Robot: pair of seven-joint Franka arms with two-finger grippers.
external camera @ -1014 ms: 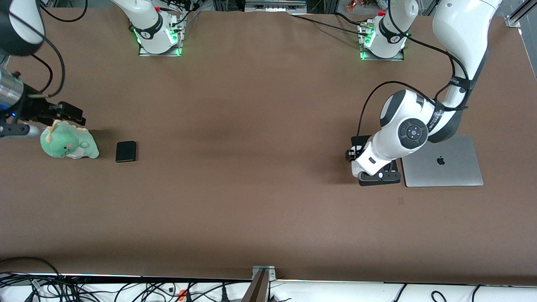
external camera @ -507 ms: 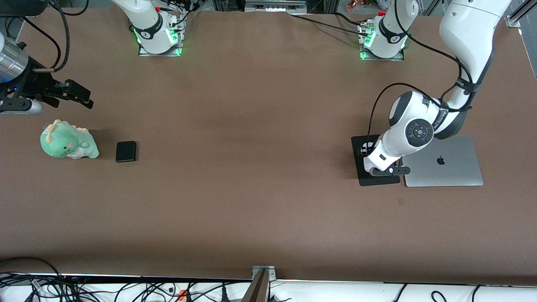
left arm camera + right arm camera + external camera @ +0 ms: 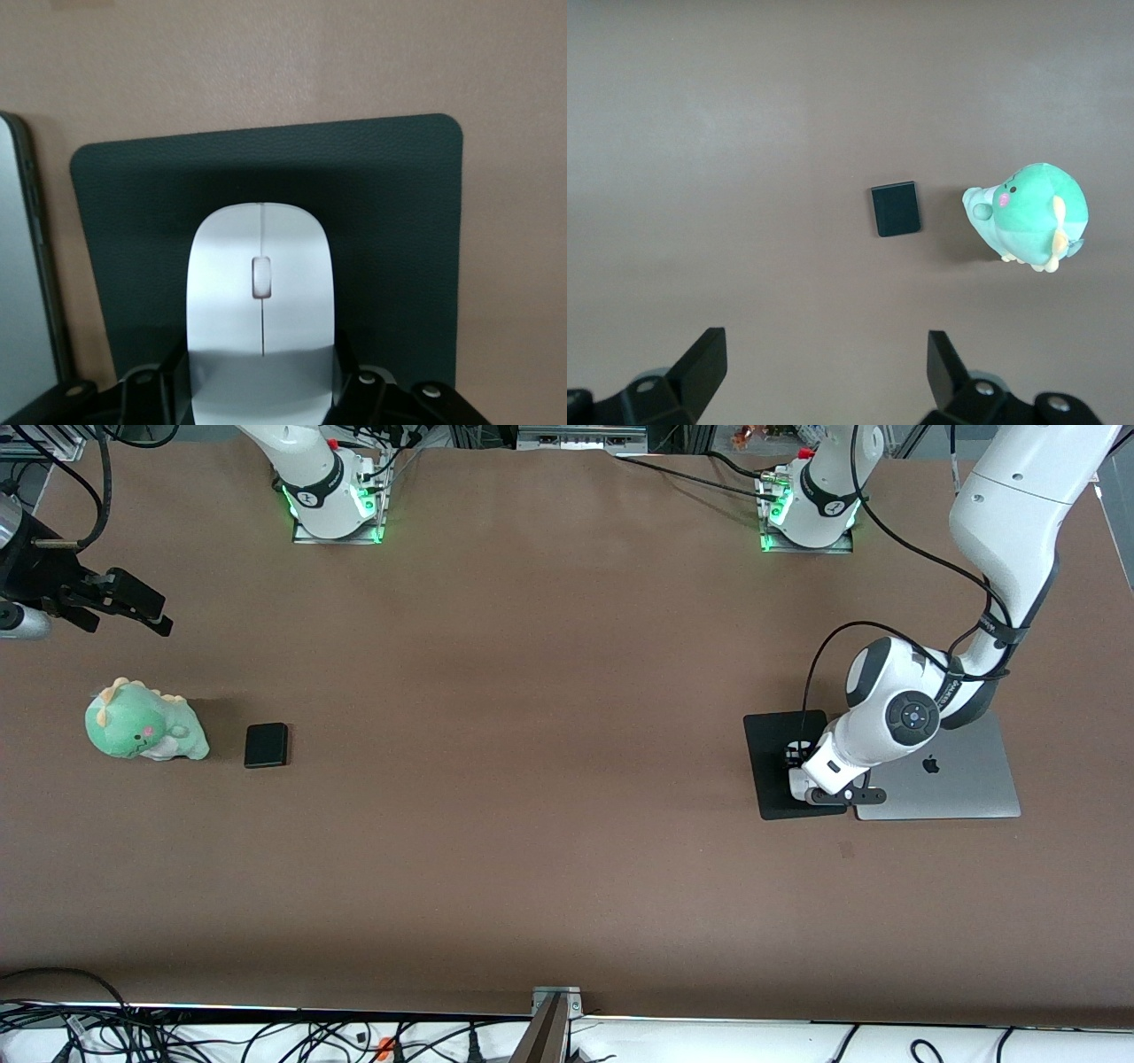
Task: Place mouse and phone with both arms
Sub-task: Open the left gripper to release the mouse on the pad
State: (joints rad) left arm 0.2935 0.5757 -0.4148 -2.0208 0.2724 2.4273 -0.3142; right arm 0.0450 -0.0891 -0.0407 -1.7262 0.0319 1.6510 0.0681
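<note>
In the left wrist view the white mouse [image 3: 261, 283] lies on the black mat [image 3: 390, 221], and my left gripper [image 3: 263, 352] is shut on it, a finger against each side. From the front, the left arm's hand [image 3: 828, 771] covers the mouse at the mat's [image 3: 769, 771] edge beside the laptop. The black phone [image 3: 267, 745] lies flat on the table next to a green plush. My right gripper [image 3: 128, 615] hangs open and empty over bare table at the right arm's end. Its wrist view looks down on the phone [image 3: 896, 209] past the spread gripper [image 3: 824, 345].
A green dinosaur plush [image 3: 142, 731] sits beside the phone, toward the right arm's end. A closed silver laptop [image 3: 952, 775] lies against the mat at the left arm's end. The two arm bases [image 3: 332, 496] stand along the table's edge farthest from the front camera.
My right gripper has risen off the plush and drawn back toward the robots' edge. My left hand has slid across the mat toward the laptop, baring more of the mat.
</note>
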